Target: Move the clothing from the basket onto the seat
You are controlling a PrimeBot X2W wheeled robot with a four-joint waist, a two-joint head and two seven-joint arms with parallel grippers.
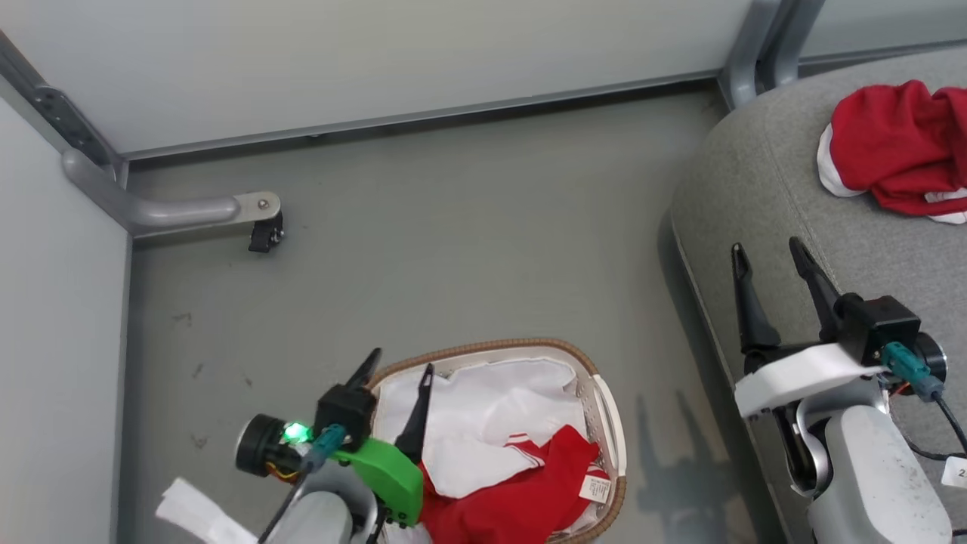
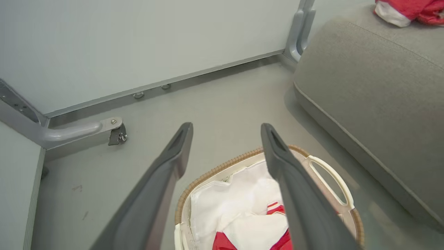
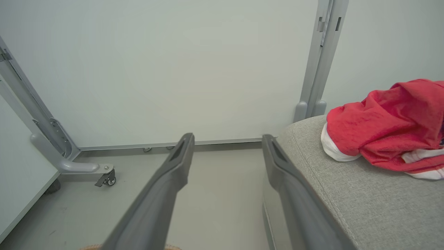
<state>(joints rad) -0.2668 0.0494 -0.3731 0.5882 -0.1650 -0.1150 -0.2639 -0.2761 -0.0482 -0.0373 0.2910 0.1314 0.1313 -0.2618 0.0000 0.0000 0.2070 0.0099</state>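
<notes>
A white basket [image 1: 608, 431] with a brown woven rim stands on the floor, its white liner showing. Red clothing [image 1: 529, 491] with white stripes and a small label lies in its near half, also seen in the left wrist view as red clothing [image 2: 277, 208]. Another red garment [image 1: 895, 147] with white trim lies on the grey seat [image 1: 755, 174] at the right. My left gripper [image 1: 400, 366] hangs open over the basket's left rim, holding nothing. Over the seat's front edge my right gripper [image 1: 770, 253] is open and empty, well short of the red garment [image 3: 385, 126].
Pale partition walls close off the back and left. A metal foot with a small castor [image 1: 264, 233] juts out at the back left, and a grey post [image 1: 748, 53] stands behind the seat. Grey floor [image 1: 453, 249] lies between basket, walls and seat.
</notes>
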